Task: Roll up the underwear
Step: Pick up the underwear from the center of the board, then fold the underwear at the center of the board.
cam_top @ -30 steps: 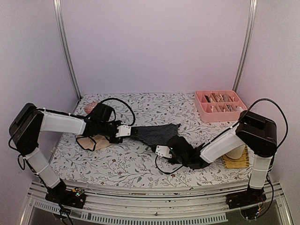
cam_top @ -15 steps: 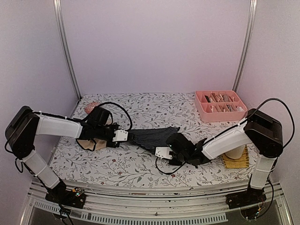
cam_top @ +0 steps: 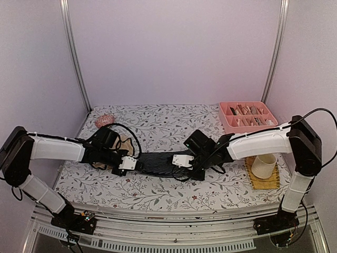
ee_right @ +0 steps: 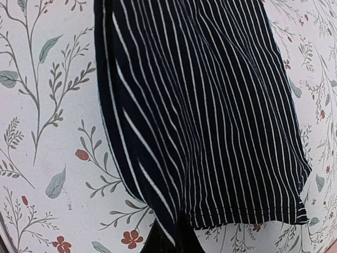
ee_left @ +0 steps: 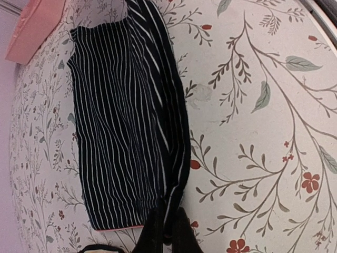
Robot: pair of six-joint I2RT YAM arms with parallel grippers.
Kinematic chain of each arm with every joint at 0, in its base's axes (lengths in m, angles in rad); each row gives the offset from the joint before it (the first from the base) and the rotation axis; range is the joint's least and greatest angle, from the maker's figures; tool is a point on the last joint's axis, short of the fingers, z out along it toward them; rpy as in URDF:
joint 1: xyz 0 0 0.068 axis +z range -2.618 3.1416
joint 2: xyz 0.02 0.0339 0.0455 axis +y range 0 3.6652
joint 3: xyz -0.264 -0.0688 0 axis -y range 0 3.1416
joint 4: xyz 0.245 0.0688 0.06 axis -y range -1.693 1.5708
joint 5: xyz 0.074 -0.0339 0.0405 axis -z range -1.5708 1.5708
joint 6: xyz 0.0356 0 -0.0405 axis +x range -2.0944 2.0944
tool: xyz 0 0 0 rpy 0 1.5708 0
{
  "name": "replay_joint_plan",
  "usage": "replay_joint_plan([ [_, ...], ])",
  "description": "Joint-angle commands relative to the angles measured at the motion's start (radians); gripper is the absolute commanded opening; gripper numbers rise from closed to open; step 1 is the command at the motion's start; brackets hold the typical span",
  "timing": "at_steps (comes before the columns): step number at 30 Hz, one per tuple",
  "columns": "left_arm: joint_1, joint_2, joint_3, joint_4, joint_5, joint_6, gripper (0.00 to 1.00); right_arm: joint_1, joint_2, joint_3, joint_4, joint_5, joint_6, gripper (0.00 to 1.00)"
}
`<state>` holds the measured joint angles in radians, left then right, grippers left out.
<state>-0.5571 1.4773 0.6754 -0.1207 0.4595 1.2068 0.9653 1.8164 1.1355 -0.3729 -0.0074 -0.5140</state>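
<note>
Both pincers are clamped on cloth: the left pincer [cam_top: 128,164] nips the left end of the navy striped underwear [cam_top: 155,162], the right pincer [cam_top: 181,161] nips its right end, and the garment is drawn flat between them. Everything rests on a floral table surface [cam_top: 158,118]. A second ago the navy piece lay wider and slanted, with the right pincer partly open at its near corner. Now that pincer has snapped shut and the arms have stretched the cloth into a long narrow band across the middle of the surface, parallel to the near edge. This looks like a lengthwise fold being smoothed, so the rolling itself probably has not begun. The beige underwear [cam_top: 125,141] lies untouched behind the left arm, towards the left edge. A pink tray [cam_top: 247,118] sits at the far right corner, and a small pink fluffy ball [cam_top: 104,120] at the far left corner. Only the overhead view shows both arms and the beige piece. Only the wrist views show the doubled layer along one long edge and each pair of dark fingertips pinched together on the hem.
</note>
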Motion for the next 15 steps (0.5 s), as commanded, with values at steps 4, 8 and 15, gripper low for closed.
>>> replay_joint_plan([
  [4, 0.032, 0.030, 0.033, -0.068, 0.008, 0.017, 0.00, -0.071, 0.080, 0.163, -0.205, -0.122, 0.026, 0.02],
  [8, 0.068, 0.056, 0.091, -0.106, 0.035, 0.010, 0.00, -0.103, 0.086, 0.211, -0.225, -0.141, 0.014, 0.02],
  [15, 0.105, 0.121, 0.180, -0.132, 0.049, -0.018, 0.00, -0.153, 0.143, 0.318, -0.274, -0.162, -0.029, 0.02],
])
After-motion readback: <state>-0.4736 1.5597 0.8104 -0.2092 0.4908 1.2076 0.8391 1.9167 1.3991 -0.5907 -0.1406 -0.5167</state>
